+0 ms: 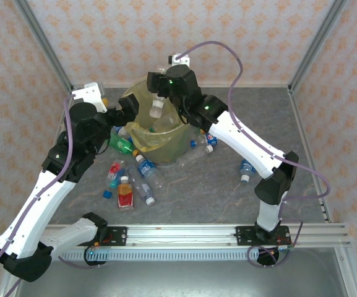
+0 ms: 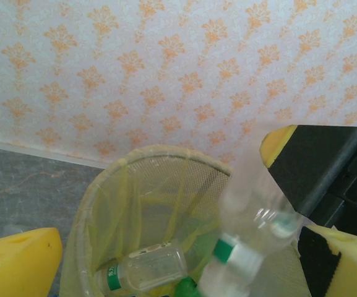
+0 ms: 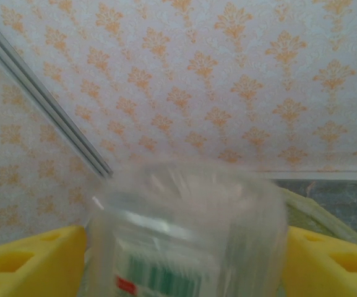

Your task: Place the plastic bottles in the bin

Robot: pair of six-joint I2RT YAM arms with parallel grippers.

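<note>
hanging over the bin in the upper middle of the frame, the right end effector has a clear bottle between its yellow fingers. the bottle is blurred, so a grip cannot be told. the left end effector stands wide at the bin's left rim. other plastic bottles lie on the desk.

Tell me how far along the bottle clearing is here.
Partly done: at least one clear bottle lies in the bin. In hand: another bottle between the right claw's fingers above the bin, blurred, grip unclear. Remaining: several bottles on the table, a cluster left of the bin, a few right.
</note>
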